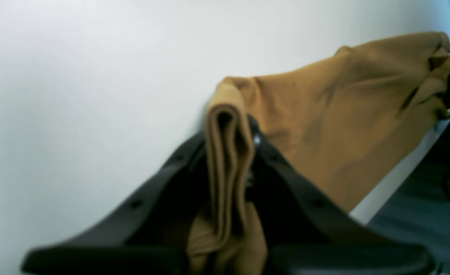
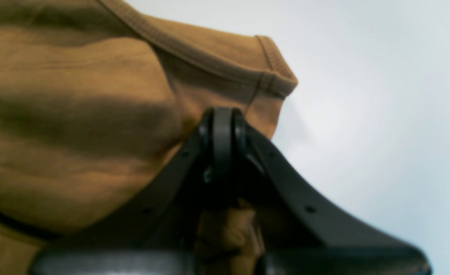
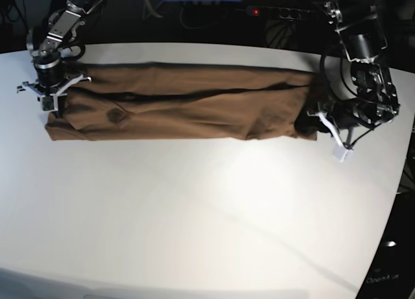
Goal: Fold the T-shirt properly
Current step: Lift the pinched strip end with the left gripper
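Note:
The tan-brown T-shirt (image 3: pixel 181 104) lies folded into a long narrow band across the far half of the white table (image 3: pixel 194 215). At the band's right end in the base view, my left gripper (image 3: pixel 312 120) is shut on a thick folded edge of the T-shirt (image 1: pixel 324 114); the left wrist view shows several layers pinched between the black fingers (image 1: pixel 286 172). My right gripper (image 3: pixel 52 103) holds the band's left end. In the right wrist view its fingertips (image 2: pixel 223 126) press together with cloth (image 2: pixel 76 114) bunched beside and under them, near a stitched hem.
Cables and a power strip with a red light (image 3: pixel 272 12) lie behind the table's far edge. The table's curved right edge (image 3: pixel 397 182) runs close to my left arm (image 3: pixel 363 46). Dark floor shows beyond it.

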You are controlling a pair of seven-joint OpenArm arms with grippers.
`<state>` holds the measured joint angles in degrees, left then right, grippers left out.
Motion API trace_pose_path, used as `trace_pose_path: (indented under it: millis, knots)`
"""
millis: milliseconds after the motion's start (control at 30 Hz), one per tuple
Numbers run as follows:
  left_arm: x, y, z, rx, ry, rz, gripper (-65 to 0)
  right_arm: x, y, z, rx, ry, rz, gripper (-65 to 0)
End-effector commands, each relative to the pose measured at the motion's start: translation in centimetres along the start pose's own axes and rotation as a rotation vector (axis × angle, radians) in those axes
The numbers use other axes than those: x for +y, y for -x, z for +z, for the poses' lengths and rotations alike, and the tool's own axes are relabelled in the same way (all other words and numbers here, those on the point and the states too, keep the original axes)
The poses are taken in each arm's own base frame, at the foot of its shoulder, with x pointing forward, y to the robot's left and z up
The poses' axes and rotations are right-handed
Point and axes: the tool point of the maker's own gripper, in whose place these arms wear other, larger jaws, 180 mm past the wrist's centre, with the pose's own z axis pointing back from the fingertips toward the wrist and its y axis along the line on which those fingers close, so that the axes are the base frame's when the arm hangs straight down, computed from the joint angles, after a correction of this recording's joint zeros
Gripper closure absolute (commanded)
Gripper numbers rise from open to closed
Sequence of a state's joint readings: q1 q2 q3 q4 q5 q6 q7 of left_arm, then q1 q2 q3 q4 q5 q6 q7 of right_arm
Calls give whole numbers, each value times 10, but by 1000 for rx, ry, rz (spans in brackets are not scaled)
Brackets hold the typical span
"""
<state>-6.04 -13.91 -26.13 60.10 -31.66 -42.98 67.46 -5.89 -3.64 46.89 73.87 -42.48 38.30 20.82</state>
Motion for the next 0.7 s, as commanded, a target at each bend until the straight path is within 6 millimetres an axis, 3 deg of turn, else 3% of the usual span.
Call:
trace_pose_path:
  millis: [0,233,433,500,600,667]
  knots:
    - [140,128,178,1184,-1073,-285,-24,12,24,3,118,-51,27,-3]
    - [114,93,175,1017,-1171,-336,-24,13,24,2,121,-54,26,-3]
    - [102,71,203,1005,-1328,-358,-24,14,26,3,124,-55,27,-3]
    - [98,73,213,995,-1361,-358,-24,14,29,4,129,-54,17,-3]
    - [92,50,201,942,-1357,-377,-24,19,22,-5,113,-69,7,-3]
    - [88,57,194,958,-1339,-391,-24,20,27,-4,124,-72,3,-3]
